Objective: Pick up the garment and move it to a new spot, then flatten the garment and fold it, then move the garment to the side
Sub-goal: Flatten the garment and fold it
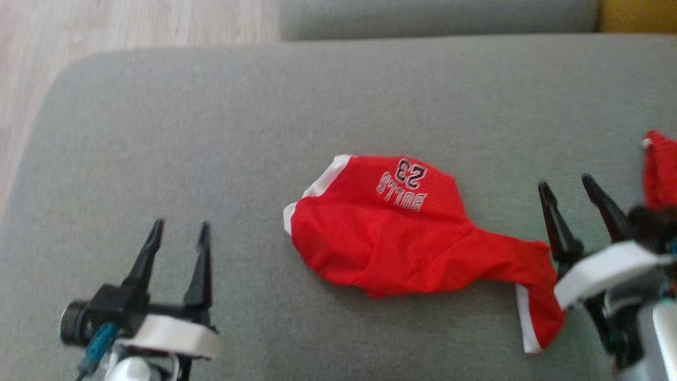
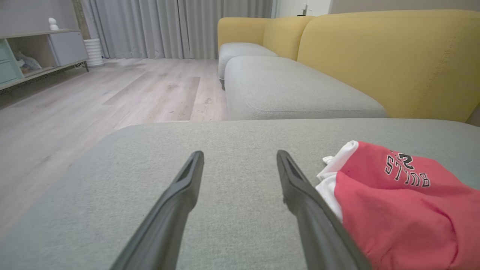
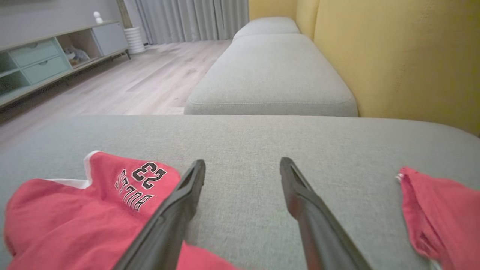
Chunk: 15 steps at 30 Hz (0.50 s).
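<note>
The red garment (image 1: 402, 238) lies crumpled on the grey sofa cushion (image 1: 264, 116), about in its middle, with the print "BULLS 23" facing up. The left jaws are open and empty, well apart from it on the left. The right jaws are open too and hold nothing, just beside its white-trimmed right end. Another red piece of cloth (image 1: 661, 169) lies near them, on the right

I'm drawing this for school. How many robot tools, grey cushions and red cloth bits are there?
Tools: 2, left tool and right tool.
Grey cushions: 3, near cushion, middle cushion, far cushion.
Red cloth bits: 2, big bit and small bit; may be joined.
Total: 7
</note>
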Available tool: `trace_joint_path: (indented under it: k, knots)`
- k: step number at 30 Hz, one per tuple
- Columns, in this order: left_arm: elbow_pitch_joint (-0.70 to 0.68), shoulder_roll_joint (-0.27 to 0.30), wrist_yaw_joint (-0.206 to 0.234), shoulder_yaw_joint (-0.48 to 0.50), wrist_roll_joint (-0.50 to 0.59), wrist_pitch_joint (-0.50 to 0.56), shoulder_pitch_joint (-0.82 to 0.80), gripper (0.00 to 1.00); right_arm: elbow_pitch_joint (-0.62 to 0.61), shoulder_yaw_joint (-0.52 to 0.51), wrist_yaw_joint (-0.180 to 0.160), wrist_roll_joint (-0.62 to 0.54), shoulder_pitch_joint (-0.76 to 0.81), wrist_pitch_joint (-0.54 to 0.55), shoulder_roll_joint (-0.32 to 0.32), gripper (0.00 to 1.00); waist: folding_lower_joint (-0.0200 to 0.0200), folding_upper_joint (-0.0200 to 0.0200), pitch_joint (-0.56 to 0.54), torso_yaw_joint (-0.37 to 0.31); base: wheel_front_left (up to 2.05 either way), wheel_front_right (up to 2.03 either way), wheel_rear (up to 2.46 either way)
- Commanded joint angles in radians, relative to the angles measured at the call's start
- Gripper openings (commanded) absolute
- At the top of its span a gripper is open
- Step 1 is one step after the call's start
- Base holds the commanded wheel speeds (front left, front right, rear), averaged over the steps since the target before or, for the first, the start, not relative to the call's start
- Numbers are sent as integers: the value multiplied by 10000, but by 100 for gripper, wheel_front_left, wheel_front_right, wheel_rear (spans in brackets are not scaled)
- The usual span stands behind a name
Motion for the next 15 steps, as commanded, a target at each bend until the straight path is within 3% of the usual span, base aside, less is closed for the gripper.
trace_joint_path:
  k: [1,9,15]
  knots:
    - [-256,35,-80,260,151,-131,-702,100,140,435,-7,219,-859,-35,-452,100,-2,0,588,382,0,0,0]
    - [391,-436,-479,-106,205,-436,-1699,100,2796,2409,-7,1235,-3328,57,-1578,100,-2,0,1313,976,0,0,0]
    - [982,-682,-685,-179,90,-717,-2029,100,4213,4962,-7,2597,-4475,819,-2124,100,-2,0,1369,1222,0,0,0]
